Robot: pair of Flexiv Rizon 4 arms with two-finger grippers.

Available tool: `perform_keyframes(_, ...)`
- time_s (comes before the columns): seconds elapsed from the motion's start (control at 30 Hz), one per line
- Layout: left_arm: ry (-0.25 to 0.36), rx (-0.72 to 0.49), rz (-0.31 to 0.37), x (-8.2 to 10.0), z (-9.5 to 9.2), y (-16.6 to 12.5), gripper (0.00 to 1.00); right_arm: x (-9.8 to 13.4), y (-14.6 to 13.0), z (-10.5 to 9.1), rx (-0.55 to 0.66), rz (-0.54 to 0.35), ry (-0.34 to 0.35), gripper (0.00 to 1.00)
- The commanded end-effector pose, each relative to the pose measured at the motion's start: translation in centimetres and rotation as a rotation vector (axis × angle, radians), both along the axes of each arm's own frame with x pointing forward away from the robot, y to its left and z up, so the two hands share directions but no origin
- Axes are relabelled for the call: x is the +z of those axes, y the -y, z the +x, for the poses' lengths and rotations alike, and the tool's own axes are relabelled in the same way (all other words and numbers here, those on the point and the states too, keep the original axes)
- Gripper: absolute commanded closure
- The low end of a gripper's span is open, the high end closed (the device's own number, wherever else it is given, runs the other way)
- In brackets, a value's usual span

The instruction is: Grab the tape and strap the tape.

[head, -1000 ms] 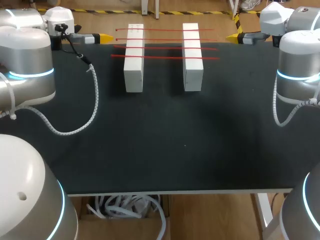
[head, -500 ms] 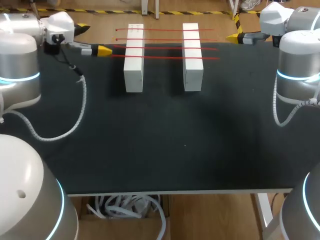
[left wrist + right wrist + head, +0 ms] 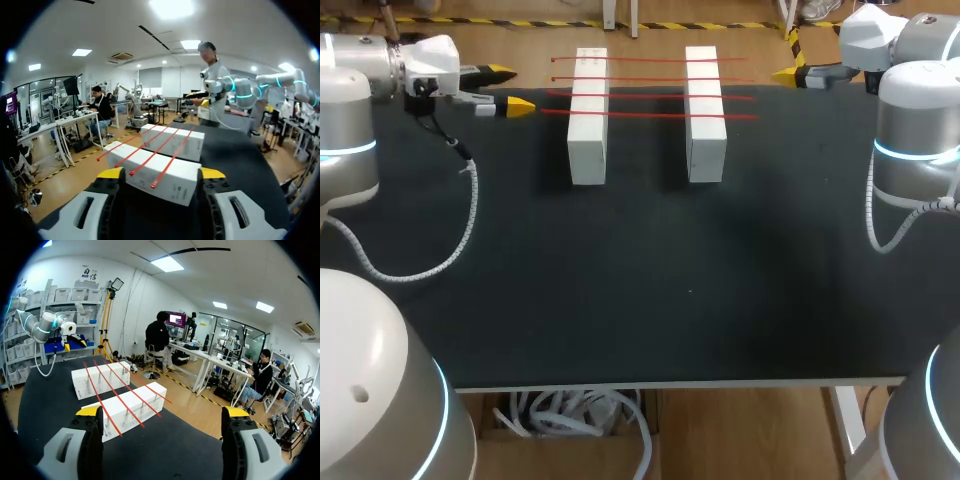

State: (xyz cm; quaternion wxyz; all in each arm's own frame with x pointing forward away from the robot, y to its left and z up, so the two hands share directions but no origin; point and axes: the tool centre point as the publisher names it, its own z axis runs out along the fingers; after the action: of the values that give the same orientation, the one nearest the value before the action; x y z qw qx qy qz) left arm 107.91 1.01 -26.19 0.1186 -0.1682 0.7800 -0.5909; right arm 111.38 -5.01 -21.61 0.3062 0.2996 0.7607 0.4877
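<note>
**Desk:** Start with the head view. Where are the tapes?

**Operator:** I see four red tapes (image 3: pixel 650 115) lying side by side across two white blocks (image 3: pixel 588 130) at the far end of the tabletop (image 3: pixel 650 280). My left pincer (image 3: pixel 510 88) hangs just beyond the tapes' left ends, near them but not touching. Its fingers are spread and hold nothing. My right pincer (image 3: pixel 785 73) sits at the far right edge, apart from the tapes' right ends. From here I cannot tell how its fingers stand.

**Desk:** And the left wrist view?

**Operator:** My left pincer (image 3: pixel 161 173) is released, with its yellow tips wide apart. The nearer block (image 3: pixel 175 182) is straight ahead of it, and the tapes (image 3: pixel 170 161) run away from me over that block and on to the second one. Neither finger touches block or tape.

**Desk:** Right wrist view?

**Operator:** My right pincer (image 3: pixel 162 415) is also released and empty. The blocks (image 3: pixel 130 412) and the tapes (image 3: pixel 103 400) lie ahead of it on the tabletop (image 3: pixel 50 405), set off towards one finger rather than centred between the two. Nothing is in contact with them. My left arm (image 3: pixel 45 325) shows beyond the farther block.
</note>
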Motion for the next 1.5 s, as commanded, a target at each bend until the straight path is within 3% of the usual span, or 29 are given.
perform_keyframes(0.03,-0.004,-0.021,-0.016,-1.0,0.7,0.2,0.58,0.0,0.0,0.0,0.0,0.0,0.0,0.0)
perform_keyframes(0.27,-0.002,-0.068,-0.054,-1.9,1.2,0.8,0.57,0.0,0.0,0.0,0.0,0.0,0.0,0.0)
perform_keyframes(0.33,-0.002,-0.083,-0.055,-2.0,1.3,1.1,0.64,0.0,0.0,0.0,0.0,0.0,0.0,0.0)
perform_keyframes(0.5,0.006,-0.125,-0.076,-2.3,1.7,1.7,0.64,0.0,0.0,0.0,0.0,0.0,0.0,0.0)
perform_keyframes(0.53,0.005,-0.127,-0.08,-2.4,1.8,2.0,0.69,0.0,0.0,0.0,0.0,0.0,0.0,0.0)
perform_keyframes(0.67,0.013,-0.188,-0.083,-2.8,1.9,2.8,0.6,0.0,0.0,0.0,0.0,0.0,0.0,0.0)
perform_keyframes(0.73,0.02,-0.206,-0.085,-2.8,2.1,3.1,0.69,0.0,0.0,0.0,0.0,0.0,0.0,0.0)
perform_keyframes(0.83,0.025,-0.222,-0.092,-3.0,2.3,3.4,0.64,0.0,0.0,0.0,0.0,0.0,0.0,0.0)
perform_keyframes(0.9,0.026,-0.229,-0.094,-3.2,2.5,3.5,0.68,0.0,0.0,0.0,0.0,0.0,0.0,0.0)
perform_keyframes(1.23,0.031,-0.264,-0.099,-4.2,2.6,3.7,0.61,0.0,0.0,0.0,0.0,0.0,0.0,0.0)
perform_keyframes(1.43,0.029,-0.269,-0.109,-5.1,2.3,3.3,0.64,0.0,0.0,0.0,0.0,0.0,0.0,0.0)
perform_keyframes(1.5,0.03,-0.269,-0.113,-5.2,2.1,3.3,0.71,0.0,0.0,0.0,0.0,0.0,0.0,0.0)
